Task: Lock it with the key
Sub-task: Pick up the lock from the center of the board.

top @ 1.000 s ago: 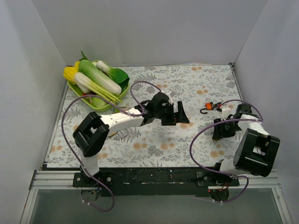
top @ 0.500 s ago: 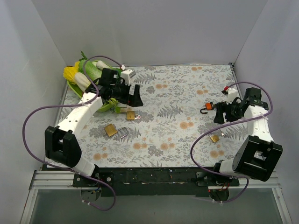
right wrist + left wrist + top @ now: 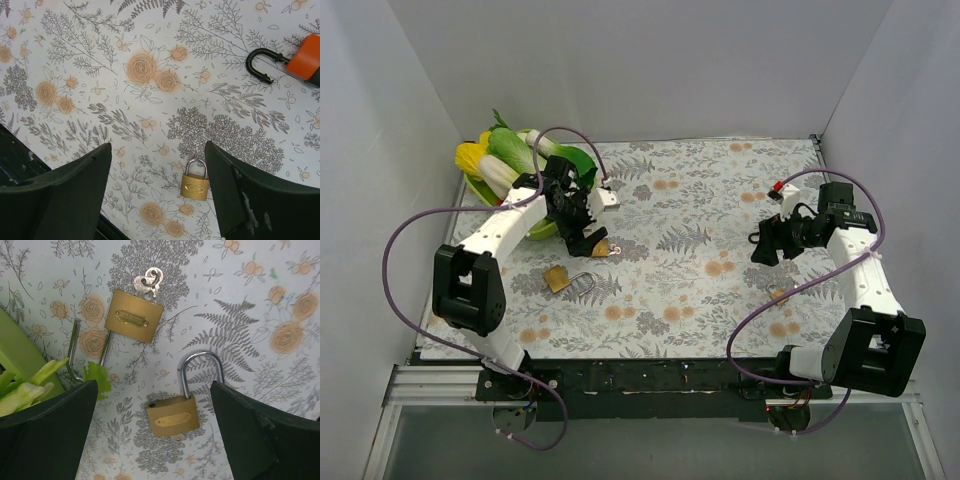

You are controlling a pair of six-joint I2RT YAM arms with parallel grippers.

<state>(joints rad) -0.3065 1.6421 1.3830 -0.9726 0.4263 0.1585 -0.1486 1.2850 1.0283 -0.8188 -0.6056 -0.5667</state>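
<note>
Presently, on the counter (image 3: 700, 200), these items are showing:

1. The left hand (image 3: 582, 238) is hanging low over the left side, just beside the green tray (image 3: 20, 360) of vegetables (image 3: 510, 160). Its fingers (image 3: 45, 440) are standing spread wide and gripping nothing.

2. The brass padlock with keys (image 3: 134, 315) is lying flat ahead of the left hand. Its keys (image 3: 147, 280) are sticking out of its base. Its long shackle (image 3: 75, 350) is sitting swung aside, with one leg outside the body and the bend lying near a stray leaf (image 3: 97, 377). Only the left wrist view is showing this; from overhead the hand is covering most of the lock.

3. The second brass padlock (image 3: 172, 417) is lying apart from the first, between the spread fingers in the wrist view. Whether it is latched cannot be told. Overhead it is showing clear of the hand, on the nearer side.

4. The right hand (image 3: 761, 248) is hovering over the right side, jaws spread and empty.

5. The small padlock (image 3: 195, 186) is lying with its shackle seated. Overhead it is reading only as a gold speck.

6. The orange lock (image 3: 307, 60) is lying with its black hoop at the edge of the right wrist view. Overhead the right hand is hiding it.
</note>
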